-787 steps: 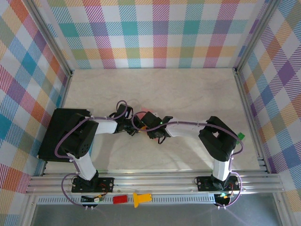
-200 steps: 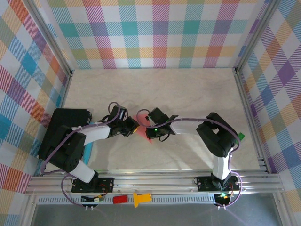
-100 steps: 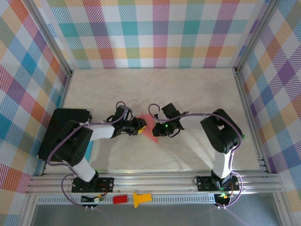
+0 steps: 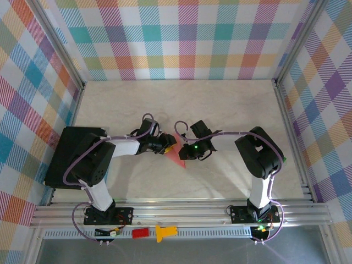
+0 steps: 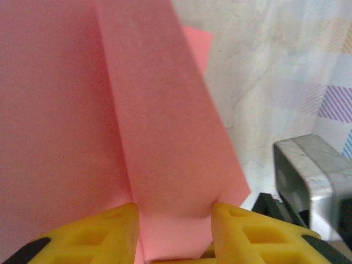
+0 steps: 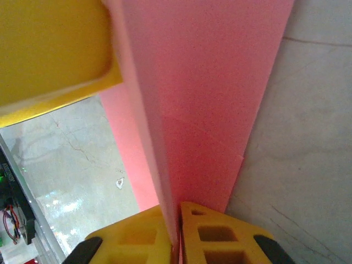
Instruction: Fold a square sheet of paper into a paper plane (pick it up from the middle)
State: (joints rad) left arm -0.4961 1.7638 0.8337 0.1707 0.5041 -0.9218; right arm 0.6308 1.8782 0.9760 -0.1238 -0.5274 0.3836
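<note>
The far half of the table (image 4: pixel 220 104) is bare up to the plaid walls (image 4: pixel 187 38). Mid-table, the left gripper (image 4: pixel 166 147) and right gripper (image 4: pixel 184 152) crowd the folded paper (image 4: pixel 180 161). A black box (image 4: pixel 66 148) blocks the left edge beside the left arm.

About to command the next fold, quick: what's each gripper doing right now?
Left gripper: open, fingers apart on either side of a folded flap of the pink paper.
Right gripper: shut, pinching the pink paper's edge.
</note>
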